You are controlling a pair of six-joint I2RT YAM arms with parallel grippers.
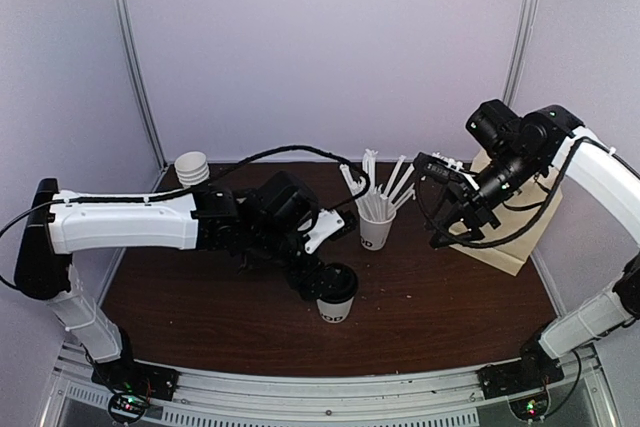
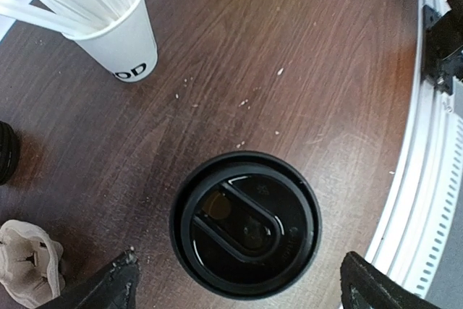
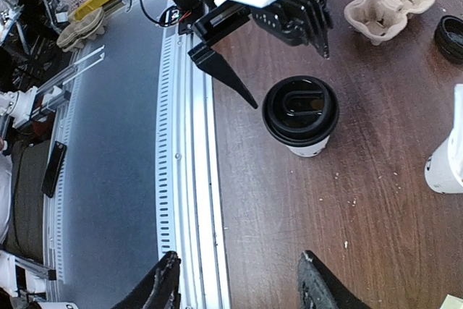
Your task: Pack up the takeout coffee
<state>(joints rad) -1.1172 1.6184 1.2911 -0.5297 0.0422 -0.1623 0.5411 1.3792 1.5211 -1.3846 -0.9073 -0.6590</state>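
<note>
coffee: small white paper takeout coffee cup (image 1: 336,295) with black dome lid, upright on dark brown bench (image 2: 289,56) | left gripper (image 2: 242,291): jaws spread wide, straddling cup, untouching | right gripper (image 3: 239,265): jaws apart, empty | beige pulp cup carrier (image 3: 391,6): plain from right wrist, arm-hidden from top

White takeout coffee (image 3: 307,150) with black lid (image 3: 300,108), dark brown wood-grain table (image 3: 376,200), beige pulp carrier (image 3: 387,6)
</note>
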